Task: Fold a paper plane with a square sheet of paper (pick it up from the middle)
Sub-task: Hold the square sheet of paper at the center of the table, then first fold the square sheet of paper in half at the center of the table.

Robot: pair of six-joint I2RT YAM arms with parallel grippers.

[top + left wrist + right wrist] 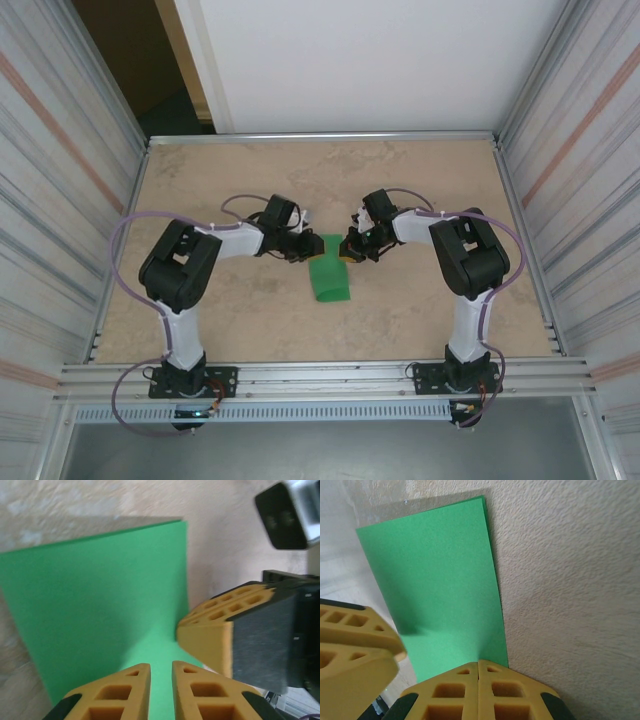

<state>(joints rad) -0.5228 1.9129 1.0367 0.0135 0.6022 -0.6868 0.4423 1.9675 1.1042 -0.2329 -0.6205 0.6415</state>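
The square sheet of paper (328, 280), bright green, lies on the table folded into a narrow rectangle, and also appears in the left wrist view (100, 605) and the right wrist view (435, 580). Both grippers meet at its far end. My right gripper (350, 250) (479, 662) is shut, its tips down at the paper's right edge, short of the far right corner. My left gripper (303, 250) (161, 666) stands over the far left part with its jaws a narrow gap apart, green showing through the gap. The right gripper's fingers (207, 640) are close beside it.
The beige table (420, 180) is walled by ribbed metal panels left (60, 200) and right (590, 200). An aluminium rail (320, 375) carrying both arm bases runs along the near edge. Free tabletop lies beyond and beside the paper.
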